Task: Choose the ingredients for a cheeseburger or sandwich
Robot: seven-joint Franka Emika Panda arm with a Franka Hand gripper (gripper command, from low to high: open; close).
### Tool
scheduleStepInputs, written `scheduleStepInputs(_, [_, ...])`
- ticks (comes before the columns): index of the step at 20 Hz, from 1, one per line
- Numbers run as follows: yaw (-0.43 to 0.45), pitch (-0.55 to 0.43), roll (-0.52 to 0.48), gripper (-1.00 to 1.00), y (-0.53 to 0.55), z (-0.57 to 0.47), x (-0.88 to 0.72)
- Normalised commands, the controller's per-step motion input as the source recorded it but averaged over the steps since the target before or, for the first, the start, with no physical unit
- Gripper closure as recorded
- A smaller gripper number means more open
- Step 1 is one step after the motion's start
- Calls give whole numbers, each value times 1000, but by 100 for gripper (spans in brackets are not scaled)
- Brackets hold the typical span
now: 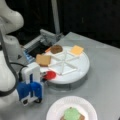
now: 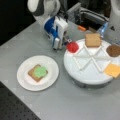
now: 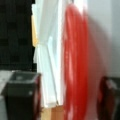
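Observation:
My blue and white gripper (image 1: 32, 99) (image 2: 57, 47) hangs beside the rim of the white divided tray (image 1: 80, 67) (image 2: 87, 75), next to the red round (image 1: 50, 75) (image 2: 72, 47). In the wrist view the red round (image 3: 75, 62) fills the space ahead, between the two dark fingers (image 3: 21, 95), which stand apart. Also on the tray lie a toast square (image 1: 43, 60) (image 2: 93, 40), a dark patty (image 1: 56, 49) (image 2: 113, 50) and a cheese square (image 1: 76, 50) (image 2: 113, 70). The sandwich (image 1: 72, 114) (image 2: 38, 72), toast with a green round on top, sits on the paper plate.
The white paper plate (image 1: 57, 110) (image 2: 25, 80) lies on the grey table in front of the tray. A grey machine block (image 1: 47, 37) (image 2: 87, 13) stands behind the tray. The arm's white body (image 1: 7, 50) fills a front view's left.

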Motion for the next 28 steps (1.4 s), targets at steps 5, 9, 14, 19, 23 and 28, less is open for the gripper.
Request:
scheduleStepInputs(5, [-71,-185,90,100,35,-5,44])
scheduleStepInputs(9, [-62,-173,77,100,41,11,65])
scheduleStepInputs(14, [-38,-129,62,100,14,68,77])
scheduleStepInputs(19, [12,-33,26,100,-53,187,84])
scheduleStepInputs(23, [93,72,-8,100,-131,314,85])
scheduleStepInputs(28, [180,166,-82,100,-158,374,139])
